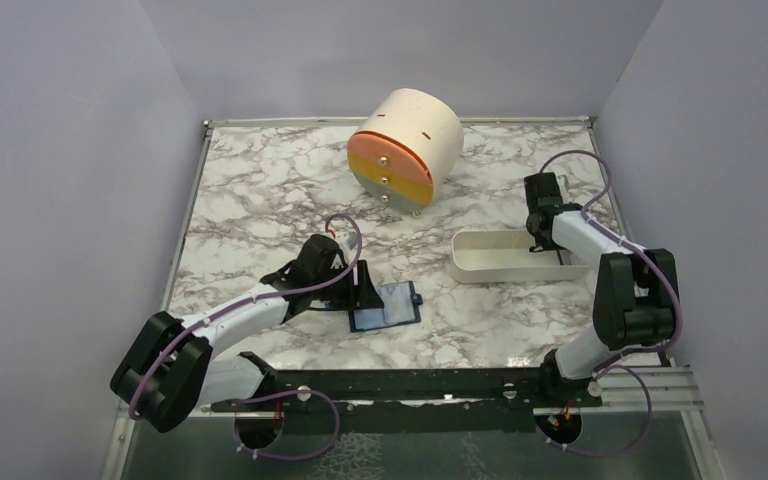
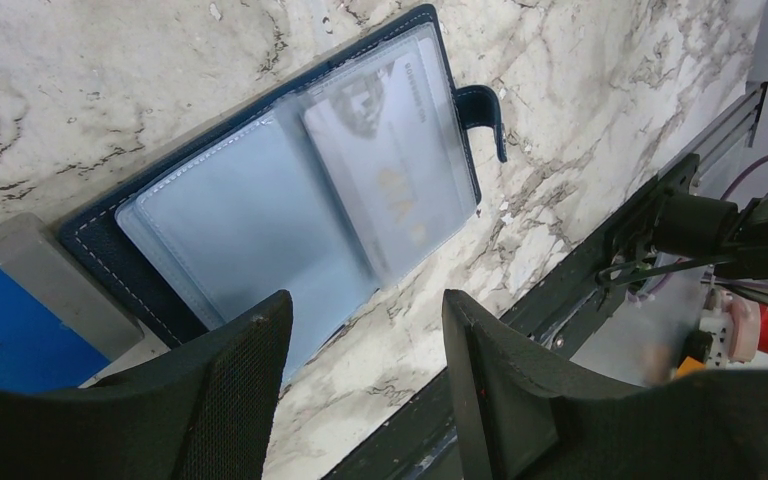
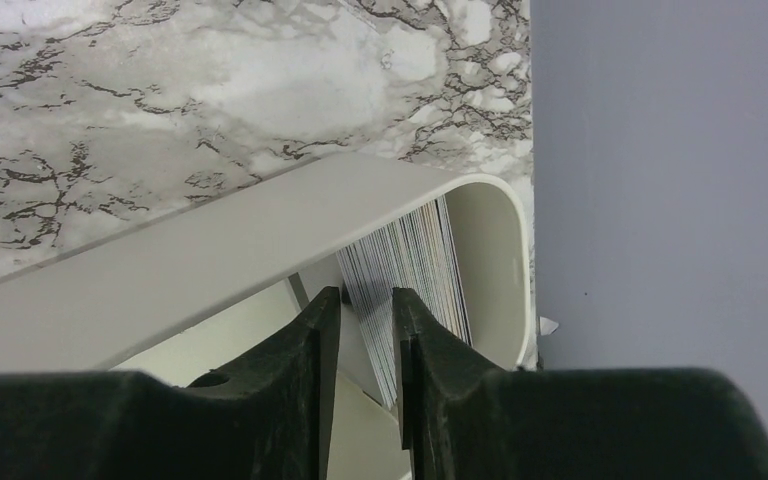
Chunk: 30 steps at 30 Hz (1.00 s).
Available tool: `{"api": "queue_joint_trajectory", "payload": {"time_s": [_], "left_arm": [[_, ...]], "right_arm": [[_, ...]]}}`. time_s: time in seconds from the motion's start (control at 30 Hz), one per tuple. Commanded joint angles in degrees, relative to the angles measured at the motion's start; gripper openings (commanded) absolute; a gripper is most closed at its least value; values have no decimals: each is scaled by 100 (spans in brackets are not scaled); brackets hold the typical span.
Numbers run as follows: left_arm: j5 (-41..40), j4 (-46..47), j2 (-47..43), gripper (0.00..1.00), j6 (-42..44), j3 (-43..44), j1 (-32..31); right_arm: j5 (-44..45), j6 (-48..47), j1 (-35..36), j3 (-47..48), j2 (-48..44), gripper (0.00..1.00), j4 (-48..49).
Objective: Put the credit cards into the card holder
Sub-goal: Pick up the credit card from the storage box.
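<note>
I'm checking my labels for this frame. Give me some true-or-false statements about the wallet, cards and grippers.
1. The card holder lies open on the table. True.
2. The left gripper is clamped on the card holder. False: its jaws stand apart, holding nothing.
3. The credit cards stand on edge in the white tray. True.
4. The right gripper hovers over the card holder. False: it is at the tray, by the cards.
5. The card holder holds no card. False: one card shows inside it.
</note>
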Motion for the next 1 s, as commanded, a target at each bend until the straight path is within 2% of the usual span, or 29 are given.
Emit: {"api": "queue_joint_trajectory", "payload": {"time_s": [0.0, 0.3, 0.5, 0.67, 0.77, 0.87, 0.97], "left_arm": [[136, 94, 80, 59, 80, 141, -15], [83, 59, -42, 59, 85, 116, -18], [98, 58, -43, 59, 87, 117, -17], [115, 58, -33, 59, 104, 121, -17], [122, 80, -20, 59, 104, 130, -17], [159, 70, 2, 59, 119, 152, -17], [160, 81, 2, 59, 120, 135, -17]], "right_arm": [[88, -5, -18, 34, -211, 25, 71], [-105, -59, -19, -1, -212, 21, 188], [-161, -8, -18, -53, 70, 36, 227], [-29, 10, -38, -80, 189, 38, 245], [-15, -29, -87, -84, 151, 36, 275], [56, -68, -86, -48, 31, 27, 276], [49, -120, -91, -81, -107, 23, 339]]}}
